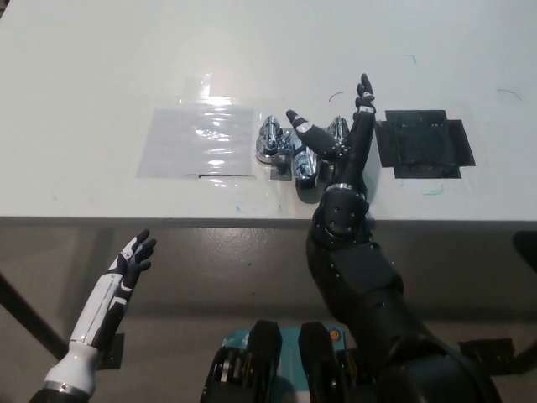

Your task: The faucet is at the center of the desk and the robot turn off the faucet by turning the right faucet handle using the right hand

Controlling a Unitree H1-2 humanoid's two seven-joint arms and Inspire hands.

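Large white desk (101,75) fills upper frame. Black right hand (340,138) at centre, fingers spread apart, lying over right handle of small chrome metal faucet (281,147), gripping nothing. White left hand (134,256) lower left, fingers apart, idle.

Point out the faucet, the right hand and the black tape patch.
faucet (275,143): head view, left chrome handle.
right hand (340,141): head view, palm over the right handle.
black tape patch (424,144): head view, centre of the patch.
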